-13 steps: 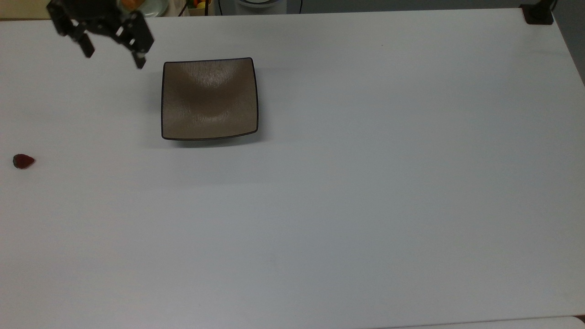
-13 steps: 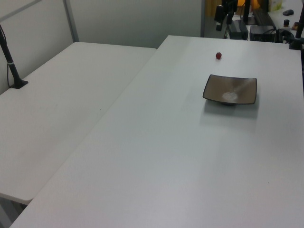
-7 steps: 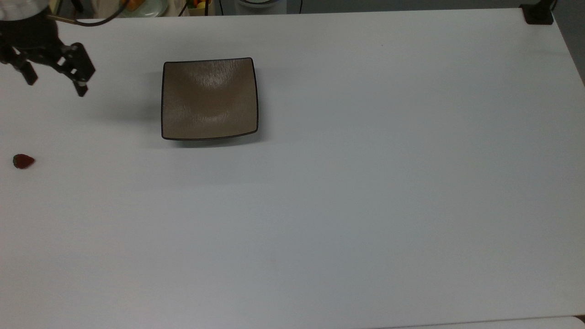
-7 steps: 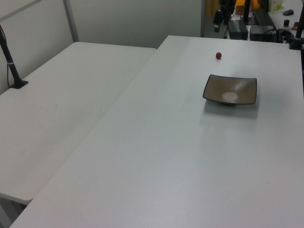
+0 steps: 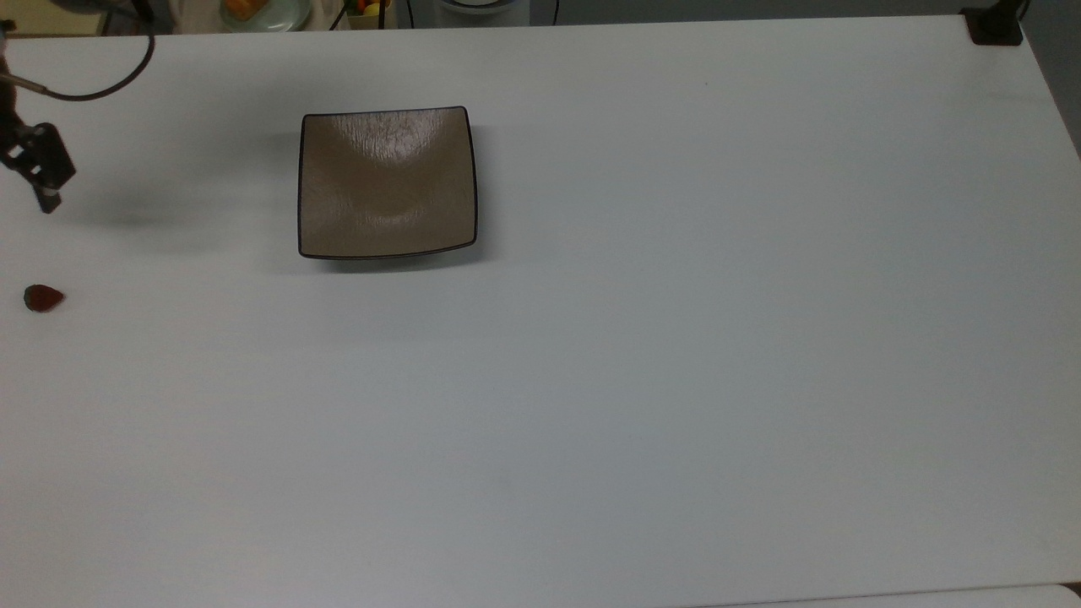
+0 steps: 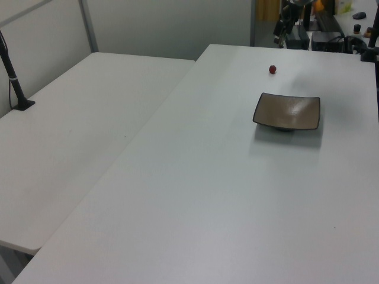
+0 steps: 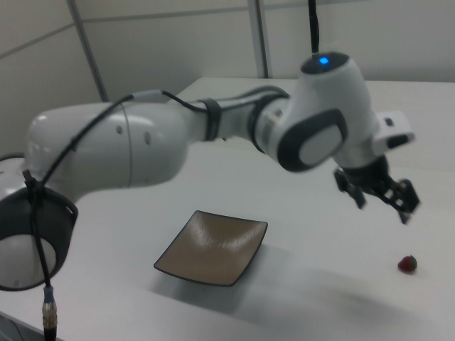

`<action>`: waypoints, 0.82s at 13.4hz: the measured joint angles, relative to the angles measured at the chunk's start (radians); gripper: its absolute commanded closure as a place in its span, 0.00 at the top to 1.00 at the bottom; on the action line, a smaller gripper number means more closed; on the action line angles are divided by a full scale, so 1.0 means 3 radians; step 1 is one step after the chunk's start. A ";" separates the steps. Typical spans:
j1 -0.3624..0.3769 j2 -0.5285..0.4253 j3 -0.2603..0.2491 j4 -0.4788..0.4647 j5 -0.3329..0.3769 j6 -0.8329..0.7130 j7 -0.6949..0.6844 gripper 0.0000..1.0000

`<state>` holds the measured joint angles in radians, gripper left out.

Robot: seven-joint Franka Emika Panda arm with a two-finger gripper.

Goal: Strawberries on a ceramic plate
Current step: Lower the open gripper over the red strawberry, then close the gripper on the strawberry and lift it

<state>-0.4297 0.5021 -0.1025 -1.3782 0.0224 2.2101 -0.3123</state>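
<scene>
**Gripper aloft near the strawberry, plate bare**

From my console, the right view gives me the clearest look at the black two-finger gripper (image 7: 384, 201). It hangs in the air at the end of the white Franka arm (image 7: 178, 142), its fingers spread apart with nothing between them. Below it and toward the right view's right, the small dark-red teardrop-shaped strawberry (image 7: 407, 264) lies on the white table (image 7: 320, 305), apart from the fingertips.

In the top view I see one dark finger (image 5: 44, 173) of the gripper at the top view's left edge, with a soft shadow on the table just to its right. The strawberry (image 5: 43, 298) sits lower along that same edge, its dark green cap pointing toward the top view's left. The square glossy brown-taupe ceramic plate (image 5: 388, 181) with its thin black rim lies well apart from the fruit, up and toward the top view's right, and I see nothing on it.

The left view shows the plate (image 6: 287, 111) flat on the table (image 6: 207, 195), with the strawberry (image 6: 272, 69) beyond it, nearer the far edge. The gripper (image 6: 284, 29) shows there as a dark shape above the table's far edge, higher than the fruit and a little toward the left view's right.
</scene>
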 measured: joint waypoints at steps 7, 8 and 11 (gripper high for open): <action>-0.0120 0.0489 0.0004 -0.0001 0.0201 0.0720 0.0004 1.00; -0.0120 0.0558 0.0009 0.0000 0.0254 0.0809 0.0026 1.00; -0.0119 0.0687 0.0037 0.0002 0.0293 0.1004 0.0113 1.00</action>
<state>-0.4654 0.7083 -0.0914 -1.3778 0.1105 2.5113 -0.2784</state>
